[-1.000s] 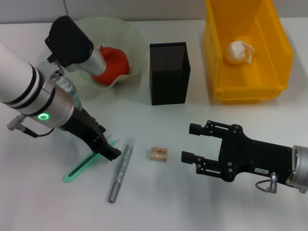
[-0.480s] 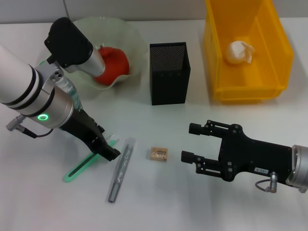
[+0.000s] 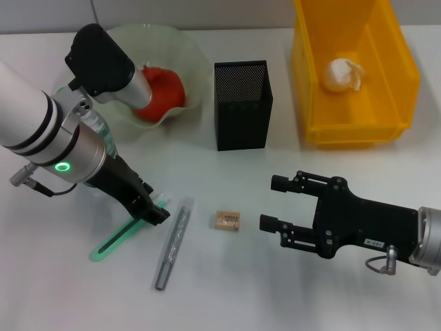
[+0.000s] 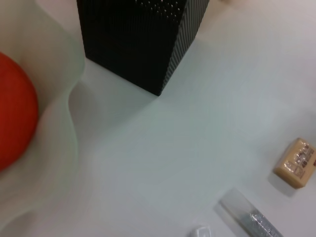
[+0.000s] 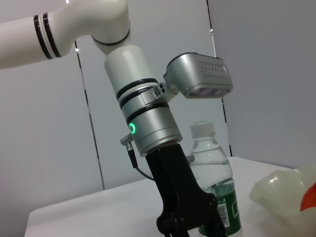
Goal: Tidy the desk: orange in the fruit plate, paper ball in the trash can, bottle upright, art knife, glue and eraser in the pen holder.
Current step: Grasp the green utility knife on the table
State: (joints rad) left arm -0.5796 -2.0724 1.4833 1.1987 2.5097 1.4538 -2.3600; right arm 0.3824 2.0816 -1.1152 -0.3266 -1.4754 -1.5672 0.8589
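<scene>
My left gripper [image 3: 156,214] is low on the table, open at the far end of the green art knife [image 3: 117,241], which lies flat. The silver glue tube [image 3: 173,241] lies just right of it. The tan eraser [image 3: 227,221] lies between the tube and my right gripper [image 3: 274,203], which is open and empty. The orange [image 3: 162,89] sits in the fruit plate [image 3: 185,52]. The paper ball [image 3: 342,74] lies in the yellow trash can [image 3: 406,83]. The black pen holder [image 3: 242,103] stands at mid-table. The bottle [image 5: 215,190] stands upright behind my left arm in the right wrist view.
The left wrist view shows the pen holder [image 4: 143,39], the eraser [image 4: 296,163], the glue tube's end [image 4: 249,217] and the plate's rim [image 4: 59,123]. Bare white table lies in front of both grippers.
My left gripper has stayed at the knife's end. The right arm and the objects have not moved.
</scene>
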